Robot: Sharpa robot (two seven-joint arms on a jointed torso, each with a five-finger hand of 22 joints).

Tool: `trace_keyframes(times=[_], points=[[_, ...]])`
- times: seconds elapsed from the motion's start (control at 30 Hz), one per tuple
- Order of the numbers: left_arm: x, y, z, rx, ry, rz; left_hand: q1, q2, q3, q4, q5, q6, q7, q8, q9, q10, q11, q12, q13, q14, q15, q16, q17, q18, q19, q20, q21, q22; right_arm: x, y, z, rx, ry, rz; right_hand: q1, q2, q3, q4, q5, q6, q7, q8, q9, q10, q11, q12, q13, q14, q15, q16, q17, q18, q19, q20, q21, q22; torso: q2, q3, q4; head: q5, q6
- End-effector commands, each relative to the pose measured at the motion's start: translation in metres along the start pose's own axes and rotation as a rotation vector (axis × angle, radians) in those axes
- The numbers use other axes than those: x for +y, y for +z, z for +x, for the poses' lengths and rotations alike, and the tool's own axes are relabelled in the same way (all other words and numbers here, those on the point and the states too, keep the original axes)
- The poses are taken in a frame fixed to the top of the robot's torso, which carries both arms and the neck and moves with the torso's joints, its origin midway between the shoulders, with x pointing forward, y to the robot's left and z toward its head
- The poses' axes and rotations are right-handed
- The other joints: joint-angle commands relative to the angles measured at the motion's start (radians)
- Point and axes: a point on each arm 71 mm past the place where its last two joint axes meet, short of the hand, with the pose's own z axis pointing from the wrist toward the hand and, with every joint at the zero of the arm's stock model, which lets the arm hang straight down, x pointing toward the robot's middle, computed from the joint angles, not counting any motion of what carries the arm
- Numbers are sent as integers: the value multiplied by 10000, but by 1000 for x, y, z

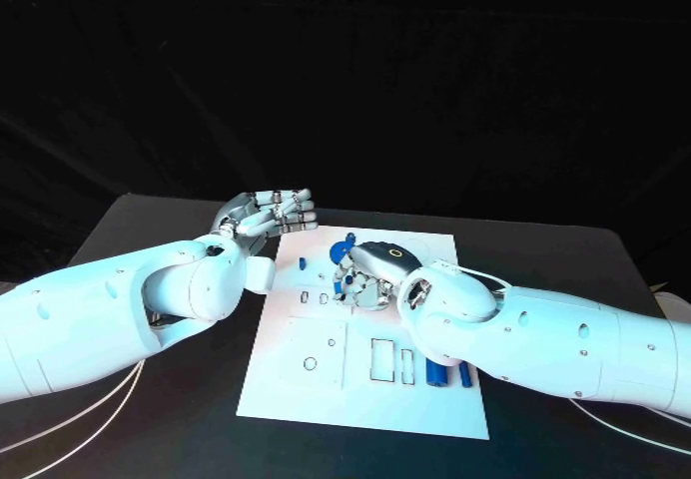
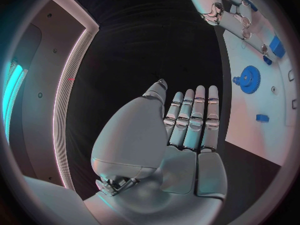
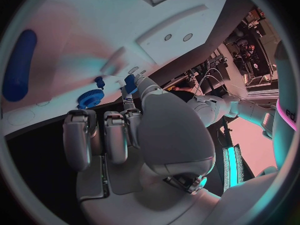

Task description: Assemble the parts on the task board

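Note:
The white task board [image 1: 329,384] lies in the middle of the table. My right hand [image 1: 368,269] reaches down over its far half. There the thumb and a finger pinch a small blue part [image 3: 130,82] above the board, close to the blue gear [image 1: 343,247]. That gear [image 3: 91,97] stands beside a small blue peg [image 3: 99,81]. My left hand [image 1: 268,213] hovers off the board's far left corner, fingers straight and apart from the thumb, holding nothing. From the left wrist view, the gear [image 2: 250,78] and a small blue part [image 2: 262,118] lie on the board.
Two long blue parts [image 1: 439,371] lie at the board's near right, close under my right forearm [image 1: 561,344]. Several cut-outs [image 1: 383,359] and holes mark the board's near half. Black table [image 1: 159,225] surrounds the board.

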Motion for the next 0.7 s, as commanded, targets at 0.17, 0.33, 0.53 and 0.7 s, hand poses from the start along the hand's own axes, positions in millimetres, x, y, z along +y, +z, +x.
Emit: trace_keyframes(times=[0.17, 0.33, 0.53, 0.7], points=[[-1, 0, 4, 221, -38, 94, 93, 27, 42, -50, 11, 65, 7, -60, 11, 66, 8, -28, -5, 74, -32, -29, 18, 62, -22, -15, 57, 20, 1, 3, 8, 208, -486, 80, -84, 11, 1, 69, 58, 271, -233, 149, 242, 53, -76, 32, 1178, 964, -70, 21, 2292, -86, 293, -68, -23, 1746, 5, 10, 1, 39, -44], [-1, 0, 5, 236, -44, 85, 93, 27, 42, -50, 11, 65, 7, -60, 11, 66, 8, -28, -5, 74, -32, -29, 18, 62, -22, -15, 57, 20, 2, 5, 11, 287, -513, 104, -107, -12, -4, 70, 58, 253, -227, 142, 242, 50, -71, 28, 1175, 964, -69, 21, 2293, -84, 287, -69, -31, 1739, 3, 12, -3, 43, -45], [-1, -1, 5, 246, -47, 93, 93, 27, 42, -50, 11, 65, 7, -60, 11, 66, 8, -28, -5, 74, -32, -29, 18, 62, -22, -15, 57, 20, 2, 7, 14, 399, -558, 150, -131, -35, -9, 71, 52, 238, -221, 136, 244, 44, -67, 20, 1169, 961, -67, 17, 2283, -81, 281, -69, -40, 1732, 3, 11, 3, 43, -65], [-1, -1, 5, 255, -50, 92, 93, 27, 42, -50, 11, 65, 7, -60, 11, 66, 8, -28, -5, 74, -32, -29, 18, 62, -22, -15, 57, 20, 1, 8, 16, 456, -589, 194, -170, -71, -17, 73, 35, 214, -210, 127, 246, 29, -59, 1, 1152, 957, -62, 10, 2265, -75, 264, -69, -63, 1713, 2, 8, -2, 46, -67]])
